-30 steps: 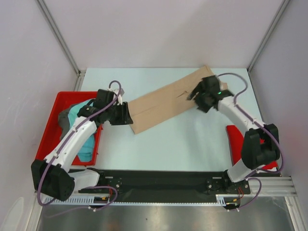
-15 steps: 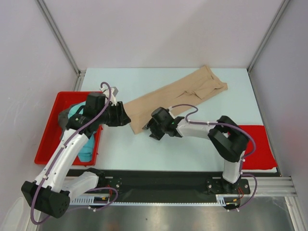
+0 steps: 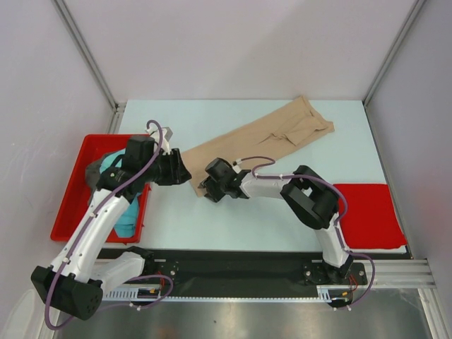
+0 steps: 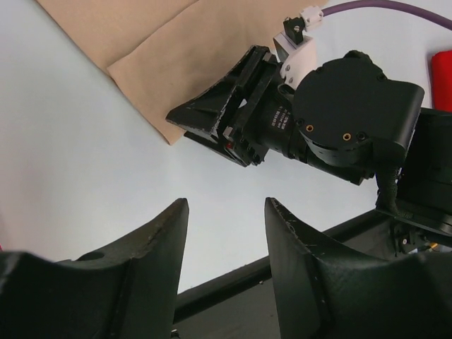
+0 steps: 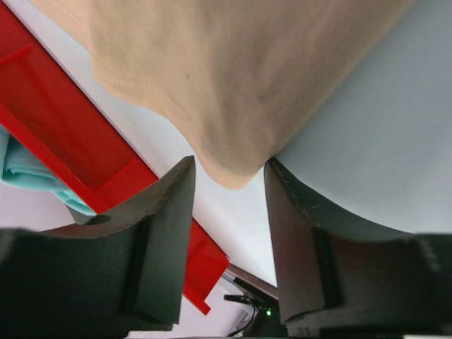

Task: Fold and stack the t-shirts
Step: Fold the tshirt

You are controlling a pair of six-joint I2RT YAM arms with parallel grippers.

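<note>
The tan t-shirt (image 3: 261, 138) lies as a long folded strip on the table (image 3: 247, 219), from the middle to the far right corner. The right gripper (image 3: 210, 189) is at its near left corner, jaws apart with the cloth corner between them. The left gripper (image 3: 182, 171) hovers just beside, jaws apart and empty, while the teal t-shirt (image 3: 128, 215) and the dark grey t-shirt (image 3: 92, 173) lie in the red tray (image 3: 70, 205).

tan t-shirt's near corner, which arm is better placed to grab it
Right: the right fingers stand open around the corner of the tan t-shirt. The left fingers hang over bare table beside it, holding nothing.
</note>
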